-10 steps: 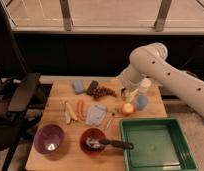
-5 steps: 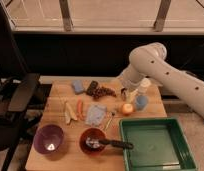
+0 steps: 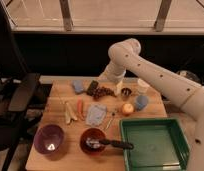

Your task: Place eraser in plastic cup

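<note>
Checking in from the remote station: the gripper (image 3: 118, 86) is raised over the back of the table (image 3: 70, 159), behind the apple (image 3: 127, 108) and a touch left of it. Honestly can't tell if it's wide, narrow or holding something. The eraser (image 3: 92, 88) lies flat, well left of the apple and further back, right beside the grapes (image 3: 103, 92). The plastic cup (image 3: 141, 102) stands just right of the apple.

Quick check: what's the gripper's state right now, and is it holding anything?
Gripper: cannot be told whether open or closed, or whether it is holding anything. It is raised over the back of the table, beside the eraser, which lies on the table.
</note>
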Tool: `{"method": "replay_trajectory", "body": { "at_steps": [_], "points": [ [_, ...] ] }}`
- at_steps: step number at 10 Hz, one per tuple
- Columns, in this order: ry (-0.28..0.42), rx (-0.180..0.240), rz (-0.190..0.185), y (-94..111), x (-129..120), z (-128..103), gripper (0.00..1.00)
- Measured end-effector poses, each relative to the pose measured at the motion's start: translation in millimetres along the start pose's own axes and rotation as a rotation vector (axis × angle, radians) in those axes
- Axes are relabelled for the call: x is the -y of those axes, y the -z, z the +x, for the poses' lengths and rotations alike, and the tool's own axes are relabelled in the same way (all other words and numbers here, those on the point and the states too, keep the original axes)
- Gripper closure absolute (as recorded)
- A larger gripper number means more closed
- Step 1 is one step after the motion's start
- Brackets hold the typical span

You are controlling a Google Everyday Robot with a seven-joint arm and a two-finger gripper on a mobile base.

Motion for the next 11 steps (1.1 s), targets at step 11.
{"method": "replay_trajectory", "body": {
  "at_steps": [11],
  "points": [
    [0.18, -0.005, 0.032, -40, 54, 1, 0.26]
  ]
}}
